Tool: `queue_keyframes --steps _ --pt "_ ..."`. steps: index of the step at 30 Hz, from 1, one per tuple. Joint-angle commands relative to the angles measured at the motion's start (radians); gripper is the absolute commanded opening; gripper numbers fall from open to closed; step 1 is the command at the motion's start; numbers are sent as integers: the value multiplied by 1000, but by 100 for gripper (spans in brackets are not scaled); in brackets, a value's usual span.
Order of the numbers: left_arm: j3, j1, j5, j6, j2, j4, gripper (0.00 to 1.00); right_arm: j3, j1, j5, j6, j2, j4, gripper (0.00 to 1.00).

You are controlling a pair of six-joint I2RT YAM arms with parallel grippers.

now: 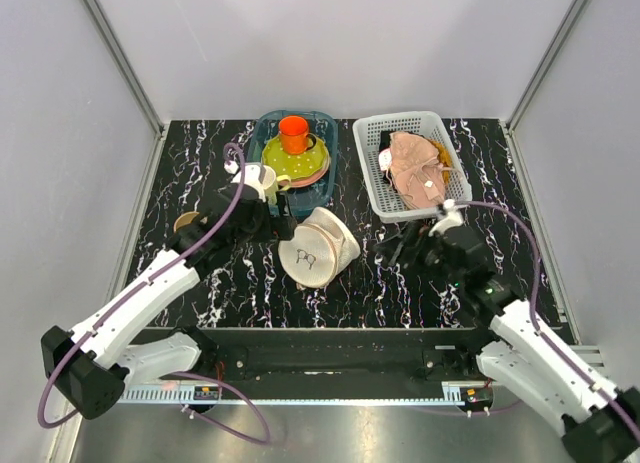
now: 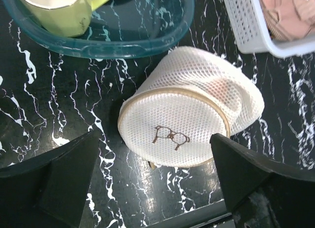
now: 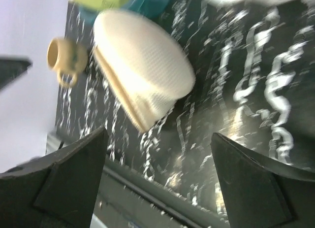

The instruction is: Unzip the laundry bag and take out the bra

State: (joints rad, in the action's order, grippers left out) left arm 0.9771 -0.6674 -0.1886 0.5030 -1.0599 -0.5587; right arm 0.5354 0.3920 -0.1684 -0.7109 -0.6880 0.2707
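Laundry bag (image 1: 318, 248) lying on side just in front of teal tub (image 1: 258, 129); bra (image 2: 222, 90) seemingly showing orange through mesh. Left gripper (image 2: 153, 154) and right gripper (image 3: 158, 139) both gaping, holding nothing. Best going: one pinning mesh, other hunting zip pull along beige rim; pull not showing.

Bare worktop (image 1: 318, 308) lies open in front and right of the bag (image 1: 318, 247), while the tub (image 1: 334, 158) crowds just behind it and the basket (image 1: 372, 188) stands near its right rear.

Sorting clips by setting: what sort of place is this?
Probably a robot test cell: bare grey panel walls, a black marbled table, and staged props like the laundry bag.
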Motion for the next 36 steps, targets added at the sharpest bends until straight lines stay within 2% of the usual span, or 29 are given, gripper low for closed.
queue_keyframes --steps 1,2,4,7,10,15,19,24,31,32,35,36 --pt "25 83 57 52 32 51 98 -9 292 197 -94 -71 -166 94" --pt "23 95 57 57 32 45 98 6 339 284 -102 -131 -175 94" --pt "14 126 63 75 43 43 99 23 466 357 -101 -241 -220 94" --pt "3 149 77 83 55 49 99 67 536 429 -102 -388 -263 94" --pt "-11 161 78 81 64 46 99 80 550 423 -101 -487 -373 91" --pt "-31 175 77 78 69 45 99 118 553 418 -84 -571 -430 74" --pt "-44 186 81 77 72 48 99 143 555 415 -93 -601 -439 68" --pt "-52 192 98 75 69 62 99 150 576 425 -116 -611 -450 66" --pt "-78 193 112 75 61 77 99 186 584 441 -116 -705 -479 61" --pt "-86 195 118 75 63 83 99 186 584 446 -119 -711 -481 58" --pt "-118 200 138 80 66 100 99 190 582 452 -116 -703 -478 39" --pt "-129 206 146 84 67 102 99 192 584 452 -116 -696 -464 30"
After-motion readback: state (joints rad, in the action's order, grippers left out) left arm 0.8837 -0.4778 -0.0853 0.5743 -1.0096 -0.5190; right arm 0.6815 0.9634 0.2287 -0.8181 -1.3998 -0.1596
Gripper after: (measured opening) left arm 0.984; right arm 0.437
